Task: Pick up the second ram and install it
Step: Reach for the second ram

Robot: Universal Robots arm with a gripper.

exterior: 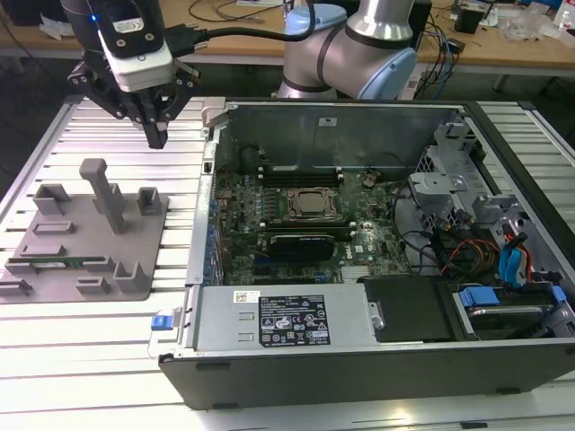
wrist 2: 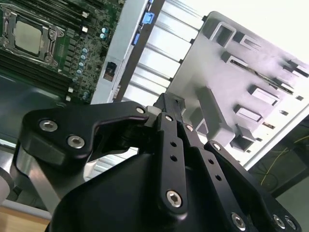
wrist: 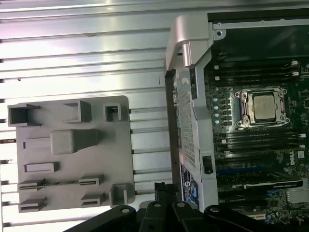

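One ram (exterior: pixel 59 262) lies in your grey tray (exterior: pixel 90 242); your gripper (exterior: pixel 159 136), pinched shut and empty, could clip the tall post (exterior: pixel 101 193) descending.

So the whole setup sits on a silvery slotted aluminium table (exterior: pixel 90 359) with ribs running across it, same surface you see in the first wrist view (wrist: pixel 87 58). Two things sit directly on it: a flat grey plastic holder tray (exterior: pixel 85 247) with upright posts toward the exterior view's left, and just beside it on the right a big open computer case (exterior: pixel 359 382) lying on its side. There's a narrow strip of bare table between them.
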